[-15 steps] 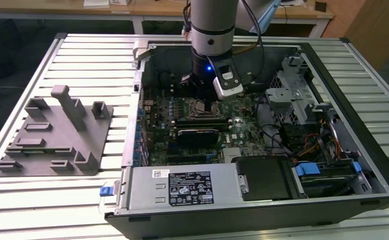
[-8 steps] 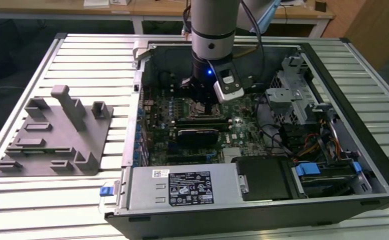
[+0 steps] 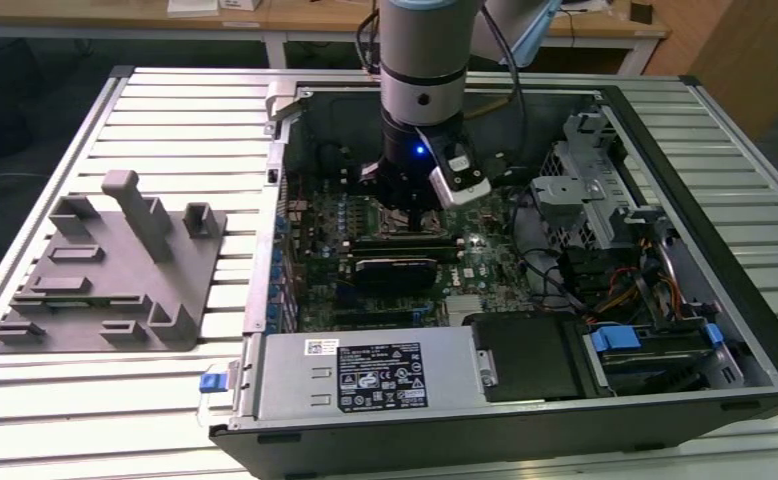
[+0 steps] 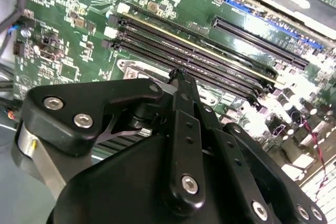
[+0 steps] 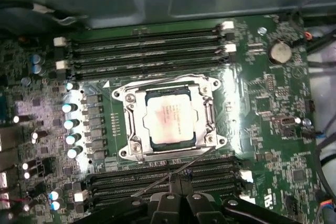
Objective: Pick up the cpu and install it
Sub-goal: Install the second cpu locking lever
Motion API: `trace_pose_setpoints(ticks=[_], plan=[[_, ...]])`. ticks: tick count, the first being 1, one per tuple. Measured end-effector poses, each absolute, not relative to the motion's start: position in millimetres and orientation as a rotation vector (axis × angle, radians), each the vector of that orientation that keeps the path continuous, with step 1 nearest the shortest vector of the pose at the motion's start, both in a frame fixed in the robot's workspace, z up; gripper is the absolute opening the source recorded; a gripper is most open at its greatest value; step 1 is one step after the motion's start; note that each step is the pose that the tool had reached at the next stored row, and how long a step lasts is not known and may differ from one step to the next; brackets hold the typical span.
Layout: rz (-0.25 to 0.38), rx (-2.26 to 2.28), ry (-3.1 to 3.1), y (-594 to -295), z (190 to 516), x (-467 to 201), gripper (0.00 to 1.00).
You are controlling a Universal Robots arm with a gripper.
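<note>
Item: the cpu (image 5: 172,120), lying flat inside the socket frame (image 5: 131,124) on the motherboard (image 5: 273,108), between the memory slots (image 5: 142,51). We are judging placement done; the frame is looking unlatched. The gripper (image 5: 177,178) is hovering just above, touching nothing; we are reading its fingers as drawn together, empty. Grey fixture (image 3: 109,270) is sitting on the table (image 3: 176,130).

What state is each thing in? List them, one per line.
cpu: seated flat inside the socket, metal top up.
socket: frame around the cpu, retention lever sticking out from its edge.
gripper: above the motherboard beside the socket, holding nothing visible.
computer case: lying on its side, panel off, interior exposed.
grey fixture block: on the table, no cpu on it.
</note>
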State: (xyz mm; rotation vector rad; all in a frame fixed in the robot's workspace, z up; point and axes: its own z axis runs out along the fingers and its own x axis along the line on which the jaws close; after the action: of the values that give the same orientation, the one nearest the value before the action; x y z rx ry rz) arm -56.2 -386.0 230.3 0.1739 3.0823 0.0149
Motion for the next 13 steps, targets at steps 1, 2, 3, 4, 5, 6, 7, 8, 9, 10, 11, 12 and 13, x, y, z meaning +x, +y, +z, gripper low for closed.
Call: trace_pose_setpoints(ticks=[1, 2, 3, 4, 5, 6, 7, 8, 9, 10, 11, 12, 13], plan=[[0.018, 0.159, 3.083, -386.0, 229.8, -56.9, 0.11], [0.023, 0.148, 3.084, -386.0, 229.4, -57.9, 0.11], [0.028, 0.14, 3.084, -386.0, 229.1, -59.5, 0.11], [0.034, 0.135, 3.085, -386.0, 228.9, -61.3, 0.11], [0.04, 0.132, 3.085, -386.0, 228.8, -63.1, 0.11], [0.045, 0.129, 3.085, -386.2, 228.7, -64.4, 0.11], [0.047, 0.127, 3.085, -386.7, 228.7, -65.0, 0.11], [0.047, 0.125, 3.085, -387.3, 228.7, -65.2, 0.11], [0.047, 0.123, 3.086, -387.8, 228.7, -65.3, 0.11], [0.047, 0.122, 3.086, -388.7, 228.7, -65.4, 0.11], [0.047, 0.122, 3.086, -389.6, 228.7, -65.4, 0.11], [0.049, 0.122, 3.086, -390.6, 228.6, -65.4, 0.11], [0.052, 0.122, 3.086, -391.5, 228.3, -65.4, 0.11]])
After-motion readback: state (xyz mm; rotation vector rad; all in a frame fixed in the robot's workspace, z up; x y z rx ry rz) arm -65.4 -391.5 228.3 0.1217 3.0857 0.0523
